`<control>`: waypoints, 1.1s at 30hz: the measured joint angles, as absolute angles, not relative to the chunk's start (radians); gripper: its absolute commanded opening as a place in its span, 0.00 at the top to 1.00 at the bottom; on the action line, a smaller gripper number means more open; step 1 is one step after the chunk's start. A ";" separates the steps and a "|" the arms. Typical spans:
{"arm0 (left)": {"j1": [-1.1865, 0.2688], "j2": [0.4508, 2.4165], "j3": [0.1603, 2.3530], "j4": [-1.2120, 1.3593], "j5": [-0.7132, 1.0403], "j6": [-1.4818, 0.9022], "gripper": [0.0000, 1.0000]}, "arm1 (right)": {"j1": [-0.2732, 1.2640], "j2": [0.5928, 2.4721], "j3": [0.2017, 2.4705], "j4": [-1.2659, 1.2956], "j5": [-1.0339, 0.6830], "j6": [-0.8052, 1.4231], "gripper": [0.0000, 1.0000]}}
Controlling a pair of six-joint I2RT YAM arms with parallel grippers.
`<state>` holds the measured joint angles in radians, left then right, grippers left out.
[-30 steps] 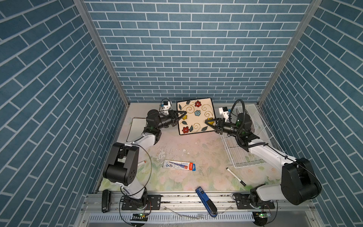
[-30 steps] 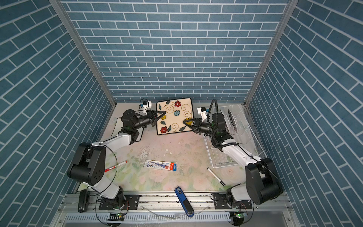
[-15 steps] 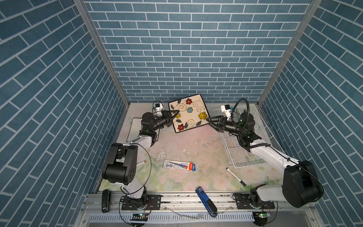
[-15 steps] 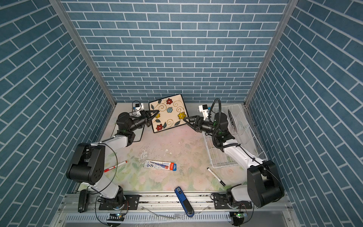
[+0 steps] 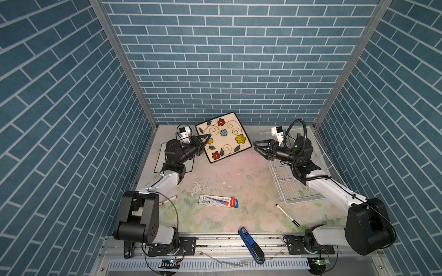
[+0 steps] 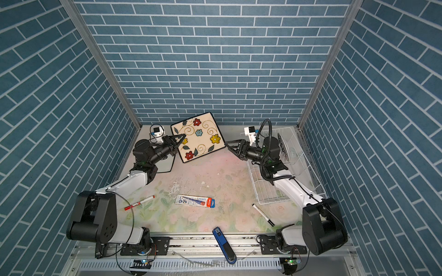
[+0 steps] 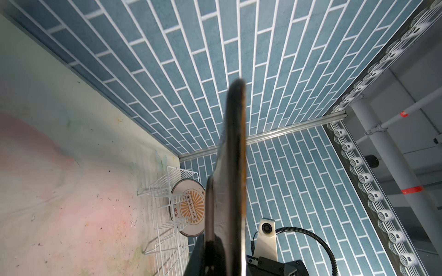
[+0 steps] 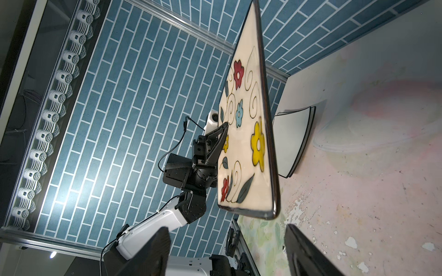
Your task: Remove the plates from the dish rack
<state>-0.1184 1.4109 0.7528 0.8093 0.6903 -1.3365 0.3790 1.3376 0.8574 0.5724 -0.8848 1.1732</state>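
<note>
Clamping flowered plate (image 5: 223, 137) edge, left tool (image 5: 207, 138) reaches inward; right tool (image 5: 255, 146) spread, clear.

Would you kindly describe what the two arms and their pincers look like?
The left arm and right arm match: white links between bulky black joint housings. The left pincer and right pincer are black, with triangular open-frame fingers. A white camera block sits at each wrist. A ribbed black hose loops over the right wrist; a thin black cable trails by the left arm's base.
</note>
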 measured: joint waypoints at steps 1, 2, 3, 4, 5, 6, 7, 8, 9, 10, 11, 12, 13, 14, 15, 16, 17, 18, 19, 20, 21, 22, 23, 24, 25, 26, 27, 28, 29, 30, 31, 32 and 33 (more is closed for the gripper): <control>-0.112 1.392 0.741 0.795 0.677 -1.328 1.00 | 0.378 1.335 0.857 0.573 -0.884 1.173 0.22; -0.105 1.374 0.731 0.778 0.664 -1.322 1.00 | 0.376 1.333 0.857 0.575 -0.884 1.173 0.22; -0.098 1.354 0.720 0.757 0.647 -1.310 1.00 | 0.374 1.331 0.857 0.576 -0.884 1.173 0.21; -0.093 1.338 0.712 0.738 0.634 -1.301 1.00 | 0.373 1.329 0.857 0.577 -0.884 1.173 0.21; -0.088 1.316 0.702 0.712 0.614 -1.289 1.00 | 0.371 1.326 0.857 0.577 -0.883 1.173 0.21; -0.083 1.292 0.692 0.687 0.593 -1.276 1.00 | 0.369 1.324 0.857 0.577 -0.883 1.173 0.21; -0.079 1.274 0.684 0.665 0.578 -1.267 1.00 | 0.368 1.323 0.857 0.578 -0.883 1.172 0.21; -0.075 1.247 0.672 0.643 0.557 -1.256 1.00 | 0.367 1.322 0.857 0.578 -0.883 1.172 0.20; -0.070 1.224 0.658 0.628 0.540 -1.248 1.00 | 0.366 1.322 0.857 0.578 -0.883 1.172 0.21; -0.066 1.204 0.648 0.613 0.524 -1.243 1.00 | 0.366 1.322 0.857 0.578 -0.883 1.172 0.20; -0.061 1.182 0.634 0.598 0.506 -1.238 1.00 | 0.365 1.322 0.857 0.578 -0.883 1.172 0.20; -0.056 1.163 0.620 0.588 0.489 -1.234 1.00 | 0.365 1.321 0.857 0.578 -0.883 1.172 0.20; -0.051 1.150 0.608 0.581 0.473 -1.233 1.00 | 0.365 1.320 0.857 0.578 -0.883 1.172 0.20; -0.047 1.136 0.595 0.574 0.455 -1.231 1.00 | 0.364 1.317 0.856 0.578 -0.883 1.172 0.20; -0.043 1.124 0.583 0.566 0.438 -1.230 1.00 | 0.364 1.314 0.855 0.577 -0.883 1.171 0.20; -0.041 1.114 0.571 0.561 0.421 -1.230 1.00 | 0.363 1.312 0.855 0.578 -0.883 1.171 0.20; -0.038 1.100 0.554 0.554 0.398 -1.231 1.00 | 0.363 1.309 0.855 0.579 -0.883 1.171 0.20; -0.036 1.084 0.535 0.549 0.374 -1.232 1.00 | 0.363 1.308 0.855 0.579 -0.883 1.170 0.20; -0.035 1.069 0.519 0.541 0.354 -1.233 1.00 | 0.363 1.307 0.855 0.579 -0.883 1.170 0.20; -0.033 1.051 0.502 0.527 0.328 -1.233 1.00 | 0.363 1.304 0.855 0.577 -0.883 1.170 0.20; -0.032 1.035 0.487 0.518 0.305 -1.233 1.00 | 0.363 1.302 0.855 0.576 -0.883 1.169 0.20; -0.031 1.021 0.474 0.509 0.285 -1.233 1.00 | 0.362 1.298 0.855 0.576 -0.883 1.168 0.20; -0.031 1.005 0.460 0.496 0.261 -1.233 1.00 | 0.361 1.294 0.855 0.574 -0.881 1.163 0.20; -0.030 0.988 0.448 0.484 0.236 -1.232 1.00 | 0.361 1.290 0.855 0.572 -0.881 1.158 0.20; -0.030 0.976 0.436 0.479 0.216 -1.232 1.00 | 0.361 1.286 0.855 0.571 -0.881 1.153 0.20; -0.029 0.961 0.422 0.476 0.192 -1.230 1.00 | 0.361 1.282 0.855 0.569 -0.880 1.150 0.20; -0.028 0.947 0.408 0.476 0.167 -1.230 1.00 | 0.361 1.279 0.855 0.567 -0.880 1.146 0.20; -0.028 0.936 0.396 0.475 0.147 -1.230 1.00 | 0.360 1.278 0.855 0.568 -0.879 1.144 0.20; -0.027 0.924 0.382 0.474 0.123 -1.230 1.00 | 0.360 1.278 0.855 0.567 -0.879 1.143 0.20; -0.026 0.912 0.369 0.473 0.100 -1.231 1.00 | 0.360 1.278 0.855 0.565 -0.879 1.143 0.20; -0.025 0.904 0.359 0.472 0.081 -1.232 1.00 | 0.360 1.278 0.855 0.562 -0.879 1.143 0.20; -0.023 0.895 0.347 0.471 0.059 -1.234 1.00 | 0.361 1.278 0.855 0.561 -0.879 1.143 0.20; -0.023 0.889 0.337 0.472 0.039 -1.234 1.00 | 0.360 1.278 0.855 0.561 -0.879 1.143 0.20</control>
